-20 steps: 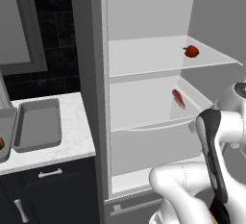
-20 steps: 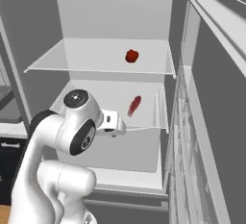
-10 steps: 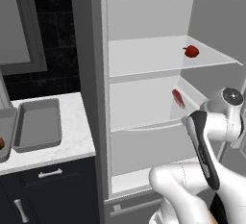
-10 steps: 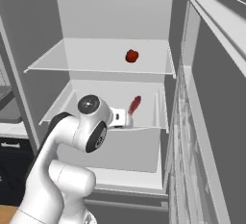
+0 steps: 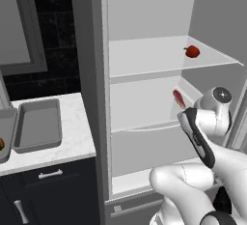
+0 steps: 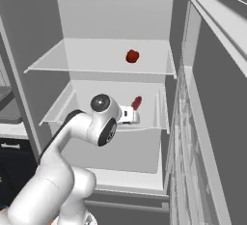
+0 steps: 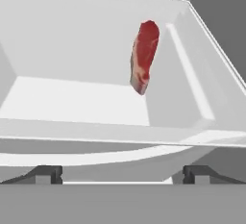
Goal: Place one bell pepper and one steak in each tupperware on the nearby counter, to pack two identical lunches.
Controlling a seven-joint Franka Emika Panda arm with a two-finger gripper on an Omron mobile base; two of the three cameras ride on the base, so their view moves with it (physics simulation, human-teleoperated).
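Note:
A raw red steak (image 7: 144, 57) lies flat on the fridge's middle shelf (image 5: 144, 118); it also shows as steak (image 5: 178, 98) and steak (image 6: 137, 103). A red bell pepper (image 5: 192, 51) sits on the upper shelf, pepper (image 6: 132, 56). My gripper (image 7: 121, 175) is open and holds nothing; it hovers at the front lip of the middle shelf, short of the steak. The white hand, gripper (image 6: 130, 115), points into the fridge. A grey tupperware (image 5: 38, 125) lies on the white counter (image 5: 72, 144). A second tupperware (image 5: 5, 132) is cut off at the left edge.
The open fridge door (image 6: 207, 122) stands close on the right. A small red-orange item (image 5: 1, 144) lies in the cut-off container. Black cabinets with silver handles (image 5: 50, 174) run under the counter. The fridge's left wall (image 5: 91, 98) separates shelves from counter.
The arm has stretched forward into the fridge, carrying the hand up to the middle shelf and nearer the steak. The jaws stayed open. Steak and pepper have not moved.

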